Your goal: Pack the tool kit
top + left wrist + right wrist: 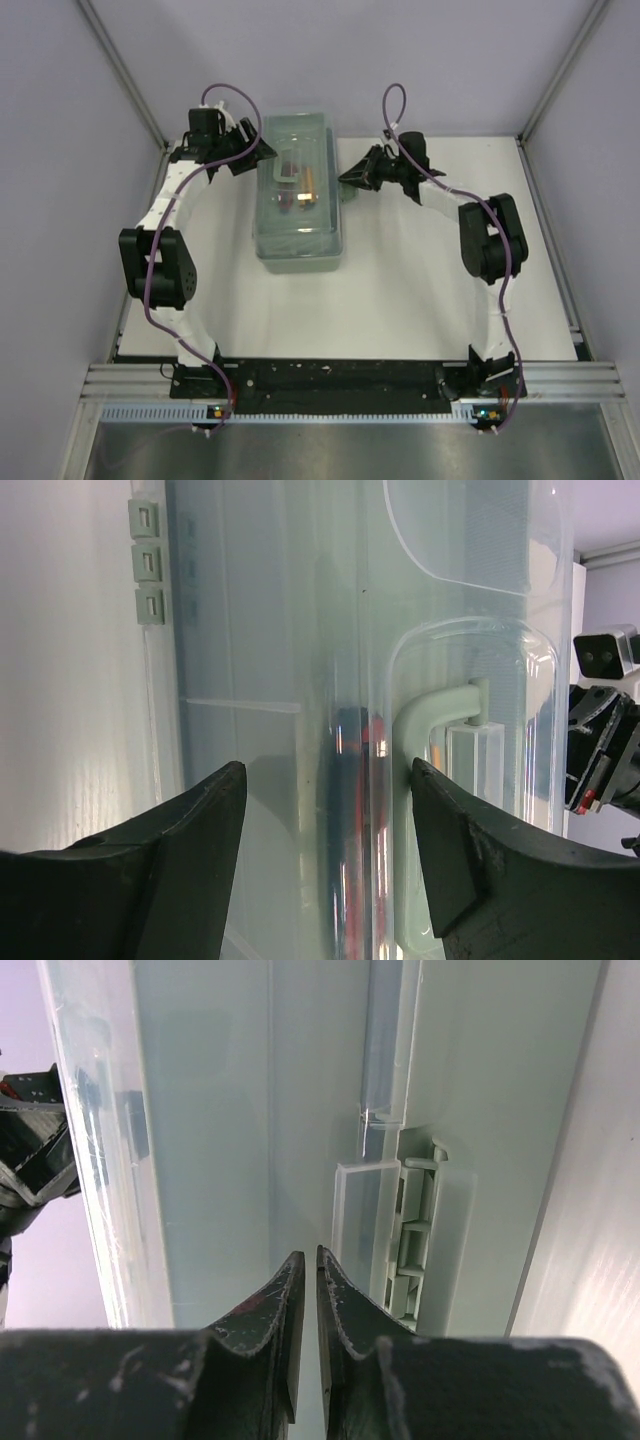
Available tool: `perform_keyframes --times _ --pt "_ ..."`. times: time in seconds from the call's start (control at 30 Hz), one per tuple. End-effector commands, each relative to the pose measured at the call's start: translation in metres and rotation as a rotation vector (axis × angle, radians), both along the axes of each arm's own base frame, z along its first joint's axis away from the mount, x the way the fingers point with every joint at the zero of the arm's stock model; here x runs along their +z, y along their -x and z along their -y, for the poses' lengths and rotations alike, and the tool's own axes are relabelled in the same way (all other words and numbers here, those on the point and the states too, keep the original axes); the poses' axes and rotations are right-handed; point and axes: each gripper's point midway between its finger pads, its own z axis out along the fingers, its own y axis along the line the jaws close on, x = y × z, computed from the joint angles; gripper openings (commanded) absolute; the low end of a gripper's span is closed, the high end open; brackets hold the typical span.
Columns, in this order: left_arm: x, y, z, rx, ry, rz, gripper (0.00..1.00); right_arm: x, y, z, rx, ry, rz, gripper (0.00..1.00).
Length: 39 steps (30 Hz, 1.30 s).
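Observation:
The tool kit box [298, 195] is pale green with a clear lid that lies down over it, and it stands at the table's middle back. Tools [298, 185] show through the lid, one red and dark [352, 780]. My left gripper [262, 155] is open at the box's far left side, its jaws spread over the lid [325, 775] next to the pale green handle [425, 720]. My right gripper [345, 178] is shut and empty at the box's right side [310, 1255], beside a side latch [405, 1230].
The white table [420, 290] stretches in front and to the right of the box. Small hinge blocks [147, 560] sit on the box's left edge. Grey walls close the cell at the back and sides. The right arm [605, 740] shows past the box.

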Motion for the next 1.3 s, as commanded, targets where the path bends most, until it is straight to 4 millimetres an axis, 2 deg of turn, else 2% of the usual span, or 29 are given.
perform_keyframes --times 0.0,0.13,0.2,0.3,0.4,0.57,0.67,0.7,0.8,0.83,0.87,0.97,1.17,1.27 --pt "-0.046 0.011 0.007 -0.023 -0.046 -0.129 0.68 0.022 0.018 -0.022 0.085 -0.028 0.088 0.14" --pt "-0.046 0.010 0.007 -0.025 -0.042 -0.130 0.68 0.040 0.007 0.003 0.006 -0.038 0.128 0.34" --pt "-0.045 0.009 0.007 -0.024 -0.043 -0.127 0.69 0.043 0.000 0.021 -0.048 -0.040 0.135 0.45" --pt "-0.047 0.009 0.007 -0.023 -0.045 -0.133 0.69 0.045 -0.007 0.044 -0.118 -0.048 0.144 0.53" --pt "-0.048 0.009 0.006 -0.021 -0.048 -0.135 0.68 0.048 -0.007 0.054 -0.142 -0.077 0.166 0.59" --pt "-0.048 0.009 0.006 -0.020 -0.051 -0.136 0.69 0.035 -0.004 0.060 -0.156 -0.104 0.148 0.63" --pt "-0.048 0.009 0.005 -0.018 -0.056 -0.137 0.68 0.022 -0.002 0.055 -0.124 -0.155 0.120 0.69" --pt "-0.049 0.009 0.005 -0.018 -0.056 -0.139 0.69 0.029 -0.002 0.052 -0.106 -0.208 0.156 0.72" --pt "-0.049 0.009 0.006 -0.021 -0.054 -0.140 0.68 0.030 0.000 0.045 -0.060 -0.331 0.182 0.82" --pt "-0.050 0.009 0.005 -0.018 -0.053 -0.143 0.68 0.024 0.000 0.042 -0.050 -0.358 0.168 0.83" --pt "-0.050 0.009 0.006 -0.019 -0.052 -0.143 0.68 0.025 -0.001 0.040 -0.039 -0.381 0.174 0.84" --pt "-0.049 0.009 0.005 -0.017 -0.054 -0.142 0.68 0.011 -0.005 0.035 -0.048 -0.350 0.143 0.84" --pt "-0.050 0.010 0.003 -0.013 -0.065 -0.146 0.68 0.010 -0.004 0.039 -0.063 -0.274 0.172 0.84" --pt "-0.049 0.011 0.004 -0.015 -0.064 -0.148 0.68 0.001 -0.008 0.048 -0.092 -0.214 0.158 0.84"
